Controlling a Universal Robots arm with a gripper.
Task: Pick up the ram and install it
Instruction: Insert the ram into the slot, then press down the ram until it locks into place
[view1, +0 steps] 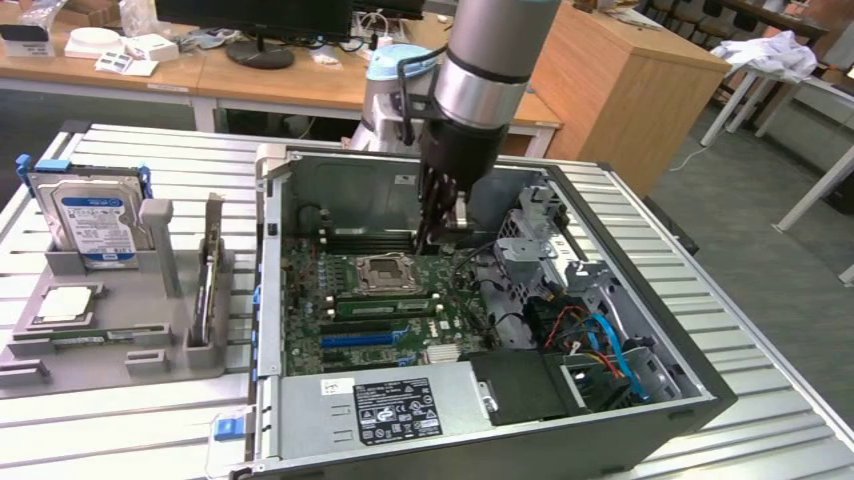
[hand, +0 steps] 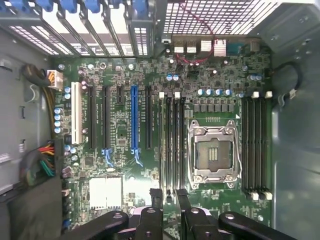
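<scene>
The open computer case (view1: 334, 175) is sitting on the slatted counter (view1: 767, 400), holding the motherboard (view1: 310, 290), a labelled power supply (view1: 394, 408) and blue and orange cables (view1: 603, 345). The ram (view1: 383, 305) is lying along the memory slots just beside the empty processor socket (view1: 384, 272). I am hanging my tool (view1: 438, 243) inside the case above the board, apart from the ram. Its fingers (hand: 156, 197) are standing parted, gripping nothing. Beside the case, a grey holder (view1: 127, 355) is carrying an upright hard drive (view1: 91, 222). The wrist view is looking straight down on the long blue slot (hand: 134, 120) and a second bank of black slots (hand: 254, 145); there I cannot tell the ram from its slot.
</scene>
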